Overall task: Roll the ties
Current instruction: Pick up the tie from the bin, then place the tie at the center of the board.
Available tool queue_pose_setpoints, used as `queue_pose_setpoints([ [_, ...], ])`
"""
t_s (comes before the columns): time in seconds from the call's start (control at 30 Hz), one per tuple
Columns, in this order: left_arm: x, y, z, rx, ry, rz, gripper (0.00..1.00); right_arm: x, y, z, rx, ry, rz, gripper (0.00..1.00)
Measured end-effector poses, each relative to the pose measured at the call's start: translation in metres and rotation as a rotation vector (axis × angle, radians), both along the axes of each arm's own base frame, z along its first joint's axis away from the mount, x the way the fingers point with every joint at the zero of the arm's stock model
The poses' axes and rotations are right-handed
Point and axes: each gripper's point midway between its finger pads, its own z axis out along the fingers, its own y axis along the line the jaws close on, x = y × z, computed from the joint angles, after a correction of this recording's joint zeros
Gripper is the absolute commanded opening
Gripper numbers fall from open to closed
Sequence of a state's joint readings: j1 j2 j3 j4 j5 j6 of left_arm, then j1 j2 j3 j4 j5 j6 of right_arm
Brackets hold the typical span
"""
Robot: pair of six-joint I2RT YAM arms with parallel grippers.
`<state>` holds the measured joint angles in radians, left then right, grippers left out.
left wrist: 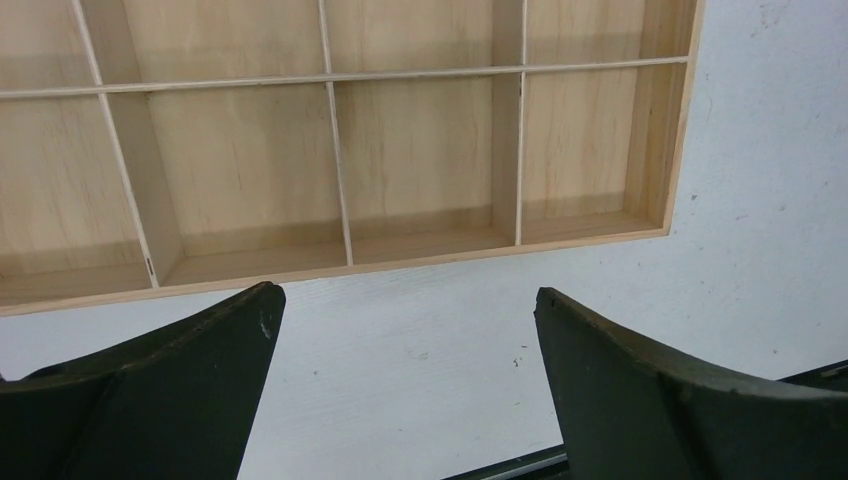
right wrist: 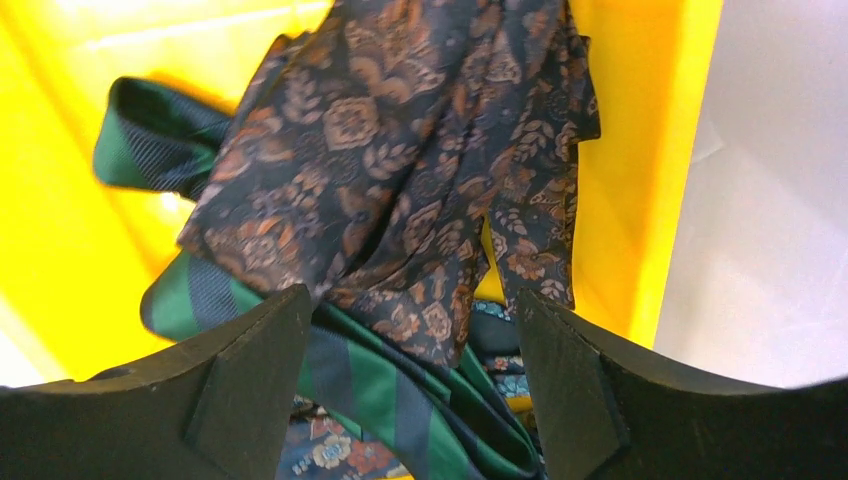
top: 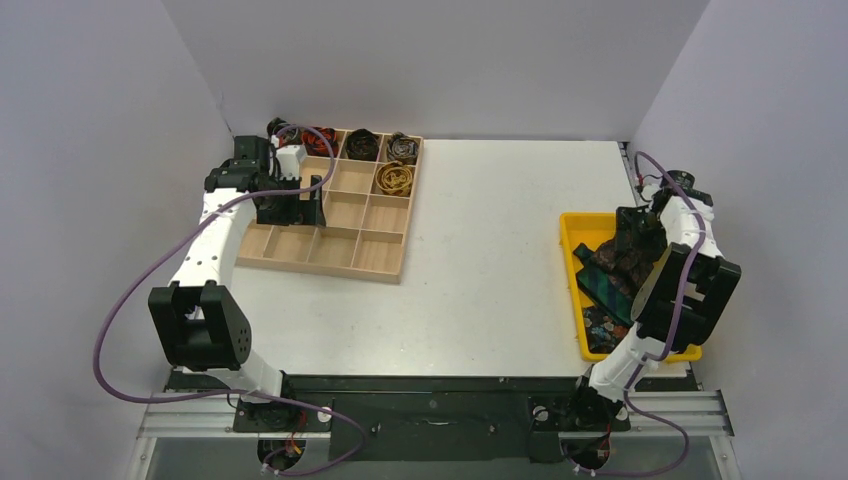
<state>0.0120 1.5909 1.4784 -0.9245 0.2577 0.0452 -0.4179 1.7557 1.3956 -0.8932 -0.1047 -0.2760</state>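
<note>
Loose ties lie heaped in a yellow bin (top: 573, 228) at the table's right: a dark brown floral tie (right wrist: 400, 150) on top, a green-and-blue striped tie (right wrist: 400, 385) under it, and a blue floral one beneath. My right gripper (right wrist: 410, 330) is open just above the heap, its jaws on either side of the folds, holding nothing. Rolled ties sit in the far cells of a wooden tray (top: 385, 262): a red-black coil (top: 319, 140), a black coil (top: 361, 145), a grey one (top: 403, 148) and a gold one (top: 394, 179). My left gripper (left wrist: 405, 310) is open and empty over the tray's near edge.
The wooden tray's near cells (left wrist: 420, 160) hold nothing. White table (top: 490, 250) lies between tray and bin. Grey walls close in on the left, back and right. The right arm's links overhang the bin's near half.
</note>
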Motion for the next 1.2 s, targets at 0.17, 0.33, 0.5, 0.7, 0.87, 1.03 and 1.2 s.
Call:
queue_pose_setpoints([
  [0.17,-0.002,0.002,-0.002,0.015,0.005,-0.013,0.97,0.007,-0.006,-0.021,0.043,-0.027,-0.116,0.71],
  [0.33,-0.002,0.004,-0.002,0.029,0.003,-0.019,0.97,0.021,0.000,-0.051,0.115,-0.020,-0.169,0.44],
  [0.5,-0.001,0.006,-0.002,0.042,0.000,-0.028,0.97,0.026,0.010,-0.069,0.188,0.002,-0.168,0.00],
  [0.7,-0.001,0.006,-0.001,0.047,-0.008,-0.036,0.97,0.031,0.033,-0.042,0.210,-0.049,-0.070,0.00],
  [0.87,0.000,0.006,0.001,0.046,-0.020,-0.036,0.97,0.052,0.092,0.051,0.131,-0.277,0.180,0.00],
  [1.03,0.001,0.005,0.002,0.037,-0.022,-0.027,0.97,0.069,0.175,0.161,0.076,-0.553,0.456,0.00],
  [1.2,0.005,0.007,0.006,0.032,-0.045,-0.013,0.96,0.068,0.237,0.217,0.099,-0.691,0.638,0.00],
])
